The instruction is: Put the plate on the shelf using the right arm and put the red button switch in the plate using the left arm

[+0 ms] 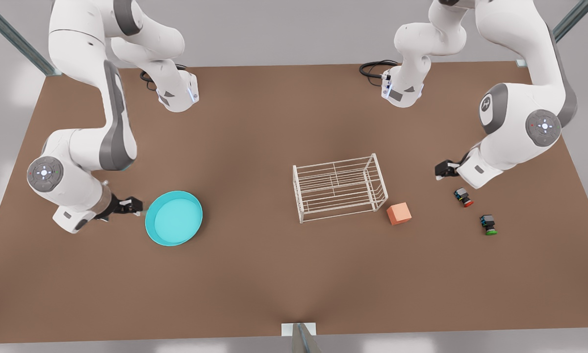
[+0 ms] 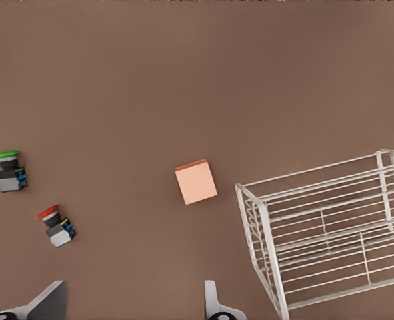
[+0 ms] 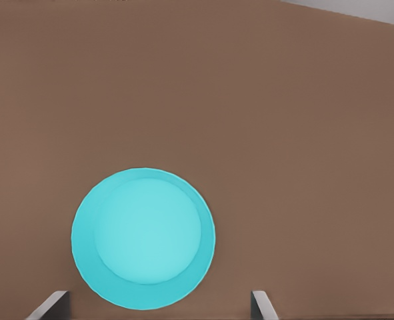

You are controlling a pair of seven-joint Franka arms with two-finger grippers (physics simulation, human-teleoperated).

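Brown surface [image 1: 254, 274] carries everything. Right pincer [image 1: 136, 206] gapes empty just beside the plate [image 1: 173, 218], well away from the shelf [image 1: 340, 187]. Left pincer [image 1: 443, 171], spread wide and empty, hangs near the red button switch [image 1: 463, 197] (beyond the shelf). Neither placement has begun.

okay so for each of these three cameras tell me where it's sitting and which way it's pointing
Front view: high above the table, looking down; both arms show, the right end effector beside the plate, the left end effector near the red button switch.
Left wrist view: rides the left arm, facing down at the red button switch, green switch, orange cube and shelf; its open fingertips show.
Right wrist view: rides the right arm, facing down at the plate; open fingertips show.
Shared: front and right wrist views both show the plate.
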